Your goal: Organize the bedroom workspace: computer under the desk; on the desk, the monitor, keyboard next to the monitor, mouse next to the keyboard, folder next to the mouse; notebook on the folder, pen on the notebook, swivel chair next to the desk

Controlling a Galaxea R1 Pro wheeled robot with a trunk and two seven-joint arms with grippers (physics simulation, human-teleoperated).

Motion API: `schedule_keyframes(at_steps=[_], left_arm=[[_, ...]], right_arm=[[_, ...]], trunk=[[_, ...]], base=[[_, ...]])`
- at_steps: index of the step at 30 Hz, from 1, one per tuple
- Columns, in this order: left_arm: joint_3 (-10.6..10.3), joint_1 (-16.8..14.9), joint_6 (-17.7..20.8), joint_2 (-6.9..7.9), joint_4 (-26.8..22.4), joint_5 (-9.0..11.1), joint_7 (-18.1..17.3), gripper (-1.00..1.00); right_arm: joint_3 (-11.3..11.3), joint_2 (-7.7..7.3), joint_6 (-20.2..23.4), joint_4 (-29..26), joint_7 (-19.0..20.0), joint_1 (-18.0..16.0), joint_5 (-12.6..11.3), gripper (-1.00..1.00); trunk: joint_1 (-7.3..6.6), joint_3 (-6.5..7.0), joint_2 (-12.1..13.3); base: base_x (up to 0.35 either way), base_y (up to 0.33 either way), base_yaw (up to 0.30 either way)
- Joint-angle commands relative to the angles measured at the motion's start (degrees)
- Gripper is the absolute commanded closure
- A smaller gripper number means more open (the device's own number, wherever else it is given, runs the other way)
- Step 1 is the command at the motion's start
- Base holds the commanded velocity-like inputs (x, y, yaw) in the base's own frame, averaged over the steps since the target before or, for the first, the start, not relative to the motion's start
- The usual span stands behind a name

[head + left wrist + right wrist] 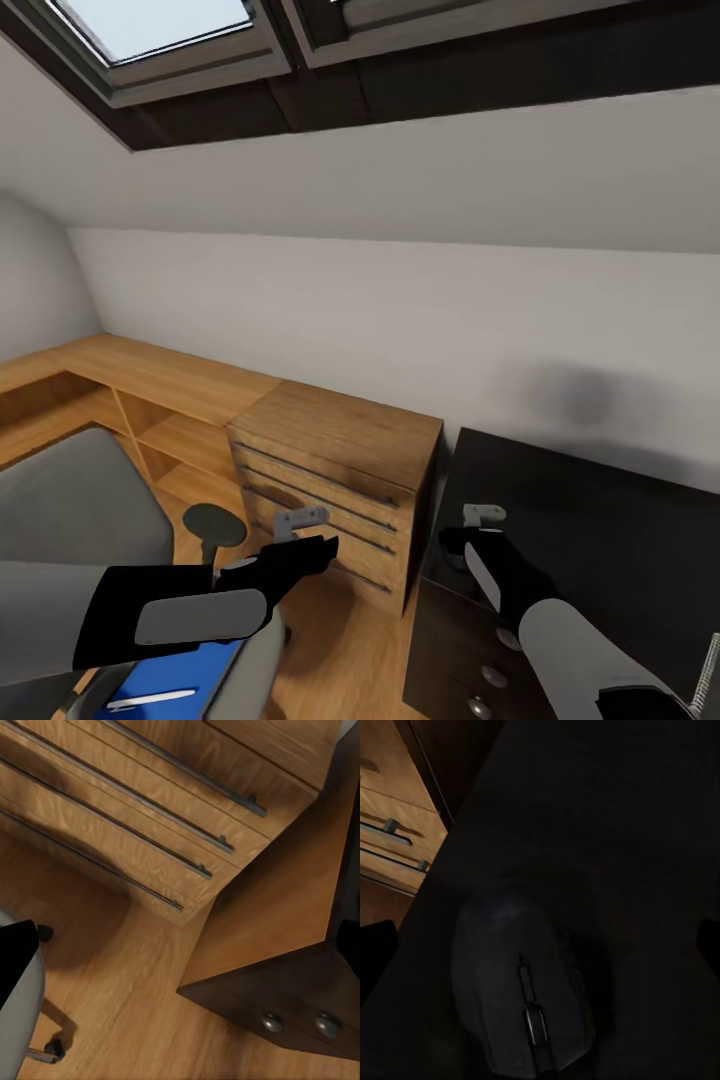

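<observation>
The right gripper [470,545] reaches low over the smooth black desk [600,520], fingers wide apart above the round black mouse [521,982]. The left gripper [300,545], lower middle, cannot be judged.

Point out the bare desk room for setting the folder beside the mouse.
The desk top is bare black from the right hand back to the wall. The mouse sits near the edge facing the wood drawer cabinet, so that side is tight. The folder lies on the swivel chair.
</observation>
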Motion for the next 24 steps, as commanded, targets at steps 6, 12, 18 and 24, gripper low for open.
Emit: schedule_keyframes(at_steps=[6, 12, 18, 24], left_arm=[[-0.10, -0.11, -0.37, 0.01, -0.07, 0.33, 0.03, -1.00], [-0.10, -0.11, -0.36, 0.01, -0.07, 0.33, 0.03, -1.00], [-0.10, -0.11, -0.37, 0.01, -0.07, 0.33, 0.03, -1.00], [-0.16, -0.13, -0.37, -0.03, -0.07, 0.33, 0.02, -1.00]], right_arm=[[0.23, -0.02, 0.74, -0.09, -0.33, -0.03, -0.55, -1.00], [0.23, -0.02, 0.83, -0.09, -0.32, -0.03, -0.54, -1.00], [0.23, 0.07, 0.86, -0.09, -0.35, -0.02, -0.51, -1.00], [0.23, 0.14, 0.91, -0.09, -0.40, -0.01, -0.48, -1.00]], trunk=[[1.33, -1.16, -2.48], [2.65, -2.23, -4.88], [3.97, -3.31, -7.29], [5.28, -4.39, -9.70]], base=[[0.000, 0.000, 0.000], [0.000, 0.000, 0.000], [0.000, 0.000, 0.000], [0.000, 0.000, 0.000]])
